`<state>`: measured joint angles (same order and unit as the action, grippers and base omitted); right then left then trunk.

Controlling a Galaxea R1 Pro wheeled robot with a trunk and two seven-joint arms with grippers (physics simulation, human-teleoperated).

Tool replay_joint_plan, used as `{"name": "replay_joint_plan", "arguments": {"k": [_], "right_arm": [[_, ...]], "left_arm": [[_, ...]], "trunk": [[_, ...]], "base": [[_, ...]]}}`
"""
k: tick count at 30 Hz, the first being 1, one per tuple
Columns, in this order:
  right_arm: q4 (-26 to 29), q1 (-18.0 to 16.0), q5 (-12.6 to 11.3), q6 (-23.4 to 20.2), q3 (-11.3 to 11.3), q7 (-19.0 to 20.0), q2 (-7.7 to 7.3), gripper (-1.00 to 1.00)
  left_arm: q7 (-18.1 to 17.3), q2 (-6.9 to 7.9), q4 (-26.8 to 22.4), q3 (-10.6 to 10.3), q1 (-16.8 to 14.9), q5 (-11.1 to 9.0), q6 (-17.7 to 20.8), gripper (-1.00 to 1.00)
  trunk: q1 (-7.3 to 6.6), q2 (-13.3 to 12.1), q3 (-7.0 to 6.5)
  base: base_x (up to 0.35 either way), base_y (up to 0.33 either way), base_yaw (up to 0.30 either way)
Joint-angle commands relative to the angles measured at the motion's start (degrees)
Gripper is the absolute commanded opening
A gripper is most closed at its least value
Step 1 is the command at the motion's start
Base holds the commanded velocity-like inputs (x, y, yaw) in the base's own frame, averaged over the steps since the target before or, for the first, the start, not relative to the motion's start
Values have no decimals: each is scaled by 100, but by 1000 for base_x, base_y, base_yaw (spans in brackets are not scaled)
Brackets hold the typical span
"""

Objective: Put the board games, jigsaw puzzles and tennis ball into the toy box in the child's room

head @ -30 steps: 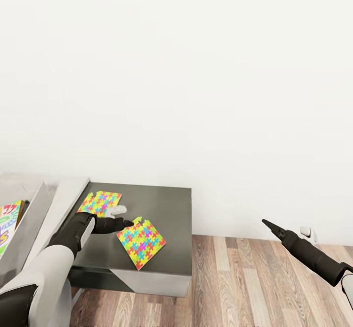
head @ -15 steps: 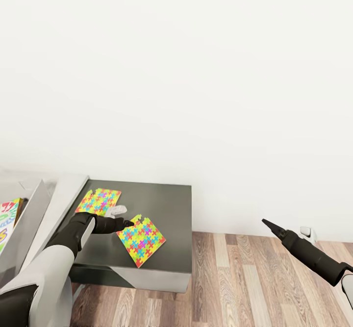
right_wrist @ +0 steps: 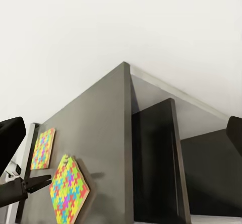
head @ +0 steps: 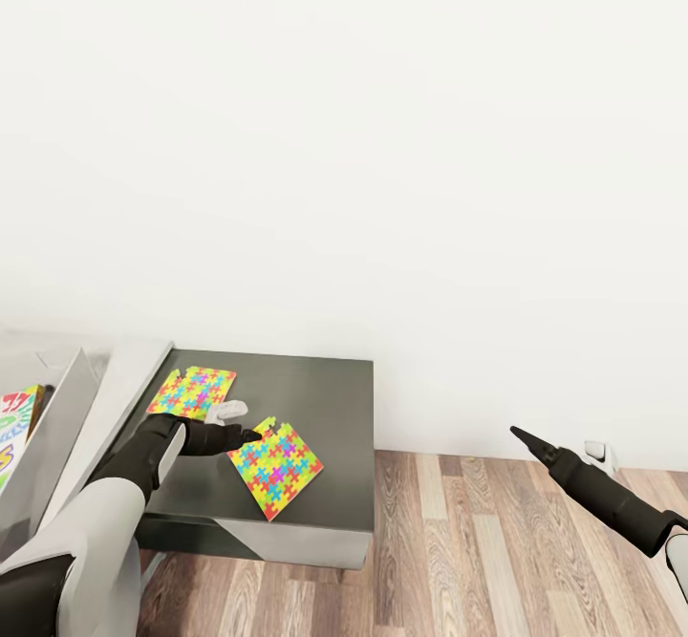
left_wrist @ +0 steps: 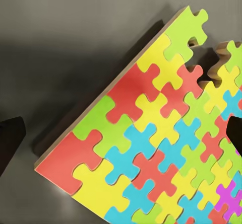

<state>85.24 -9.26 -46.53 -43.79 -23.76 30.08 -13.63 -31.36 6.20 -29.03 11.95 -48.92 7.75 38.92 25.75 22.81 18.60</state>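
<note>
Two jigsaw puzzles lie flat on the dark grey section of the table (head: 320,398). The nearer puzzle (head: 277,467) is turned corner-on and the other puzzle (head: 194,392) lies behind it. My left gripper (head: 250,435) is open at the nearer puzzle's left corner. In the left wrist view the nearer puzzle (left_wrist: 166,148) spans the gap between the spread fingertips (left_wrist: 10,138) of my left gripper (left_wrist: 121,138). The toy box (head: 67,417) stands at the far left with a colourful board game (head: 14,427) in it. My right gripper (head: 521,436) hangs open and empty over the floor.
The white-grey desk top (head: 129,379) runs along the left of the dark section. A plain white wall rises behind. Wood-plank floor (head: 478,551) lies to the right of the cabinet. The right wrist view shows the cabinet's side (right_wrist: 151,163), both puzzles and my left gripper (right_wrist: 38,182).
The head view has shifted slightly since one second ago. The puzzles and both arms stand as they did.
</note>
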Motion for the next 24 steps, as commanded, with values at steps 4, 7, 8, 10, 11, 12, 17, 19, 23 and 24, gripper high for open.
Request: {"name": "replay_joint_plan", "arguments": {"k": [4,7,8,10,11,12,17,19,23,24], "right_arm": [[2,-5,-14,-42,-13,10,0,100],[2,-5,-14,-42,-14,13,0,100],[2,-5,-14,-39,-14,14,0,100],[2,-5,-14,-37,-14,14,0,100],[2,-5,-14,-36,-14,15,0,100],[2,-5,-14,-35,-14,15,0,100],[2,-5,-14,-33,-14,15,0,100],[2,-5,-14,-33,-14,15,0,100],[2,-5,-14,-33,-14,15,0,100],[2,-5,-14,-33,-14,15,0,100]], "left_arm": [[-49,-11,-6,41,-4,60,28,100],[-50,-13,-6,39,-4,60,28,100],[-48,-13,-6,38,-4,60,28,100],[-47,-17,-6,36,-4,60,28,100],[-50,-17,-6,36,-4,60,28,100],[-52,-16,-6,36,-4,60,28,100],[-54,-14,-6,40,-4,60,28,100],[-59,-14,-6,43,-4,60,28,100],[-66,-14,-6,44,-4,60,35,100],[-68,-14,-6,44,-4,60,36,100]], "trunk": [[3,11,15],[3,11,17],[3,11,17],[3,11,17],[3,11,17],[3,11,17],[3,11,18],[3,11,18],[3,11,18],[3,11,18]], "base": [[0,0,0],[0,-24,0],[0,-132,0],[0,-201,0],[0,-236,0],[0,-204,0],[0,-69,0],[0,-37,0],[0,-171,0],[0,-163,0]]}}
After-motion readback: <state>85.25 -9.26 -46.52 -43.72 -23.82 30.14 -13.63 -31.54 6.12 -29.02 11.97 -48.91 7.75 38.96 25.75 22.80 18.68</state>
